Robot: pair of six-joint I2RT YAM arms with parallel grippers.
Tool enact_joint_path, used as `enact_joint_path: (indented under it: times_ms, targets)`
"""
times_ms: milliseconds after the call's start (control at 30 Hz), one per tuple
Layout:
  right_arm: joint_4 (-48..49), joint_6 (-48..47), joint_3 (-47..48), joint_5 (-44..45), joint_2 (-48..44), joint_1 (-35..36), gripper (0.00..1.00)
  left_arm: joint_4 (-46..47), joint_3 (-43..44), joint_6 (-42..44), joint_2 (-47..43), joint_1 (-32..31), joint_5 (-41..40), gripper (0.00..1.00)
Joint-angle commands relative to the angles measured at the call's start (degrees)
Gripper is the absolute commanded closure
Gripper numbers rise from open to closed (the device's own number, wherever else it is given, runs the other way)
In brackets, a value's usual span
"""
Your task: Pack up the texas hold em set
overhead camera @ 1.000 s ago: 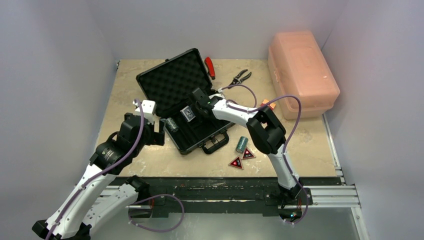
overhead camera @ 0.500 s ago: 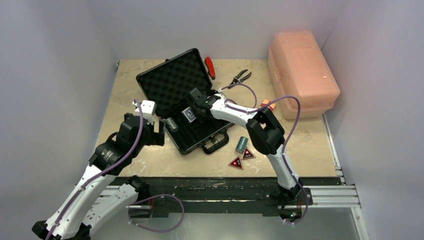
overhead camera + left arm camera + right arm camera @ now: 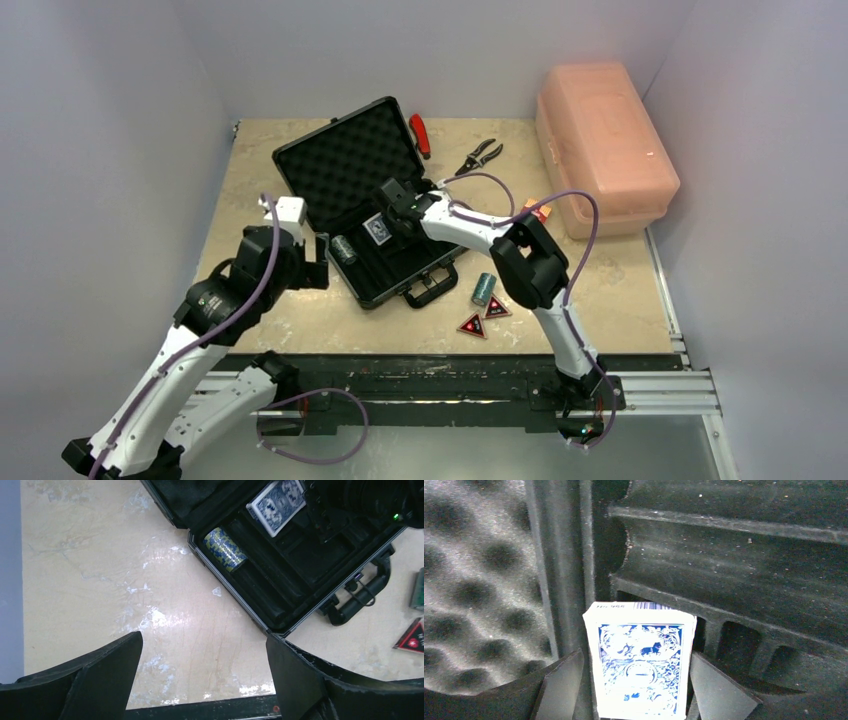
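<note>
Inside the foam-lined black briefcase [image 3: 365, 215] stands a blue-patterned deck [image 3: 640, 666].

arms: white link shells, black joint housings | cabling: purple cable looped along each arm | left gripper [image 3: 202, 680]: matte black wedge fingers | right gripper [image 3: 636, 690]: dark grey angular fingers | right wrist: small green indicator light | bases: black

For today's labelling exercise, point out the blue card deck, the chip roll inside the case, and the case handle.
blue card deck [image 3: 640, 667]: right wrist view, middle of its printed face.
chip roll [image 3: 225, 549]: left wrist view, middle of its patterned side.
case handle [image 3: 432, 293]: top external view, on the grip bar.
</note>
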Motion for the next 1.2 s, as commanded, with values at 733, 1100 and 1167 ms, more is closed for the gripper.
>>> enact_joint_path:
  times_ms: [733,1100,1167]
  targets:
    - [2.03,-13.51,-12.18,4.93,-13.92,1.15,0.03,-32.56,61.50,-45.38,25.12,1.84,15.00,0.00]
    - [7.50,-23.32,-8.51,3.19,-14.87,1.15,0.03,-27.64,60.71,-47.39,24.50,3.91,19.00,0.00]
    - [8.58,-26.57,-7.13,3.01,-14.76,1.15,0.04,-27.60,60.92,-46.71,24.60,5.34,20.52,0.00]
